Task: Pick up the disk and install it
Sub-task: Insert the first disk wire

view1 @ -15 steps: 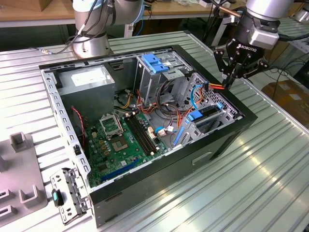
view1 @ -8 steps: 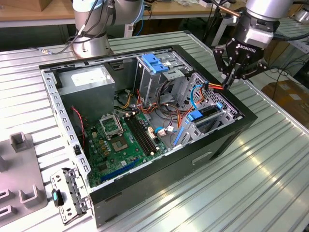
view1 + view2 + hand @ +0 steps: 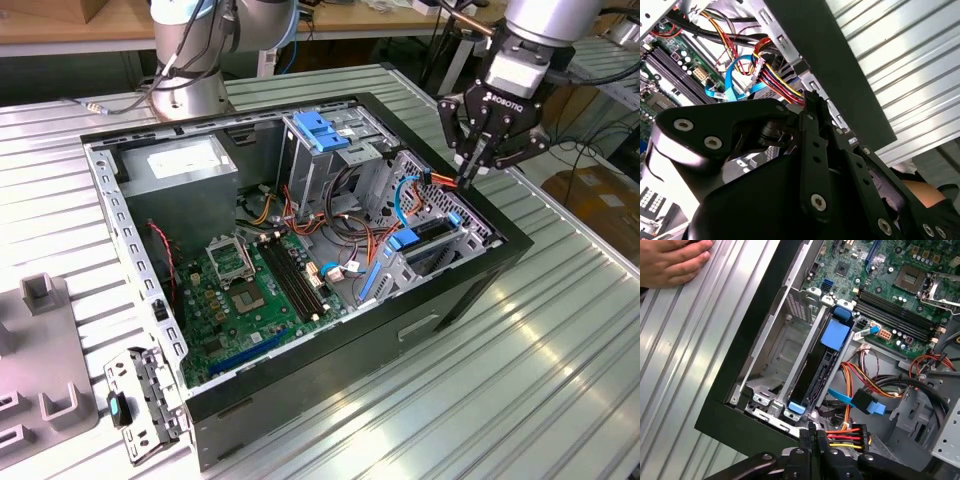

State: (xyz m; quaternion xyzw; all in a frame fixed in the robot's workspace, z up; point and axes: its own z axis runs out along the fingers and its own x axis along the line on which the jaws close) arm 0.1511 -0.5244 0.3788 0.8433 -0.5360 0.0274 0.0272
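The disk [image 3: 813,376] stands on edge inside the grey drive cage [image 3: 790,347] at the corner of the open computer case [image 3: 470,290]. It is black, with blue rails and a blue tab at its end. In the exterior view the disk [image 3: 432,231] lies in the cage just below my gripper [image 3: 466,180]. The gripper [image 3: 811,430] is shut on a plug with red, yellow and black wires. Its tips hover at the case's rim, beside the end of the disk. The second wrist view has the gripper [image 3: 812,99] over those wires.
A person's hand [image 3: 670,260] rests on the ribbed metal table [image 3: 560,380] beside the case. Inside are the motherboard [image 3: 255,290], a grey power supply box [image 3: 180,165], a blue latch [image 3: 322,128] on a taller cage, and loose cables [image 3: 345,225]. Grey fixtures [image 3: 40,350] stand at the exterior view's left.
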